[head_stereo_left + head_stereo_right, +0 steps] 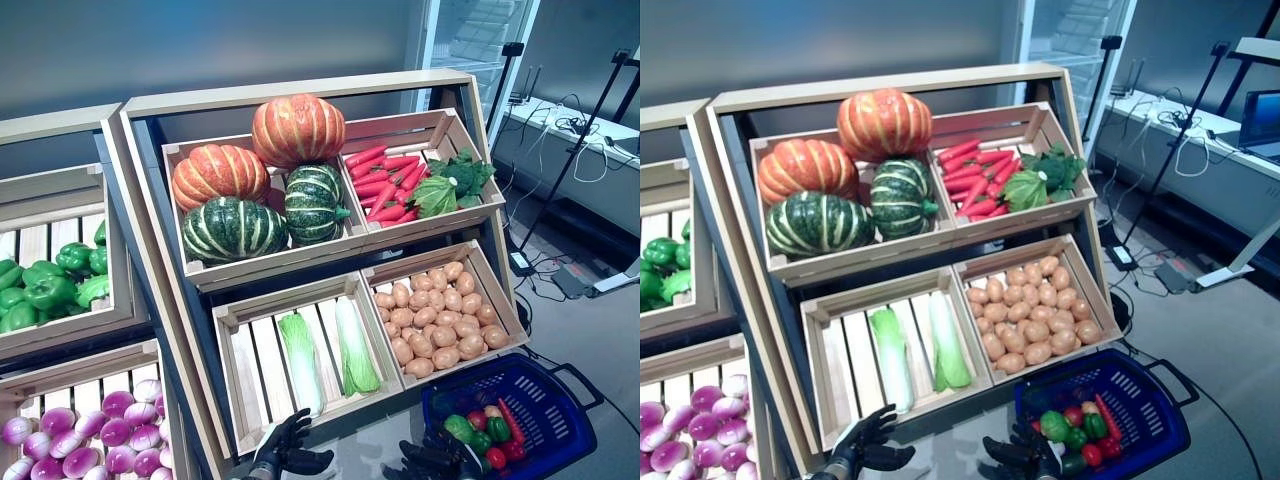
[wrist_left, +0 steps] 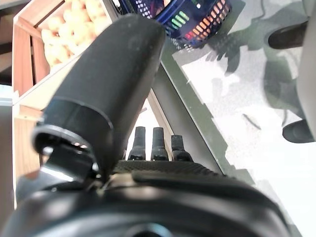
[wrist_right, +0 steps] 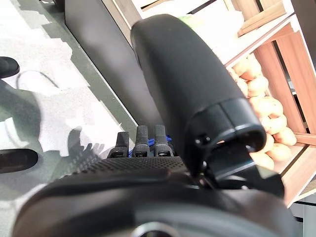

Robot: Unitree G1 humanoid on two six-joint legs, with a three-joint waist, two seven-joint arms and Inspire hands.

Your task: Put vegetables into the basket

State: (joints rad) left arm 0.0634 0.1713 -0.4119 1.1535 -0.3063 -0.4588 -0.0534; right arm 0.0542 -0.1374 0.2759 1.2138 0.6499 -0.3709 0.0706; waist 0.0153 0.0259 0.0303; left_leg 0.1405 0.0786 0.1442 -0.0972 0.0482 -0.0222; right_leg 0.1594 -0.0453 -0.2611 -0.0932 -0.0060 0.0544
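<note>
The blue plastic basket (image 1: 560, 400) stands on the floor at the lower right of the wooden stand (image 1: 300, 100). In it lie green peppers (image 1: 460, 428), red round vegetables (image 1: 495, 458) and a red chilli (image 1: 510, 420). My left hand (image 1: 285, 450) is low in front of the stand's lower crate with the pale green cabbages (image 1: 355, 345), fingers spread and empty. My right hand (image 1: 435, 460) is beside the basket's near left rim, fingers straight and empty. The basket also shows in the left wrist view (image 2: 197, 22).
The stand's crates slope toward me; a second stand (image 1: 60, 280) is at the left. Tripods and cables (image 1: 560, 190) stand on the floor behind the basket at the right, with a white table (image 1: 590, 130) beyond.
</note>
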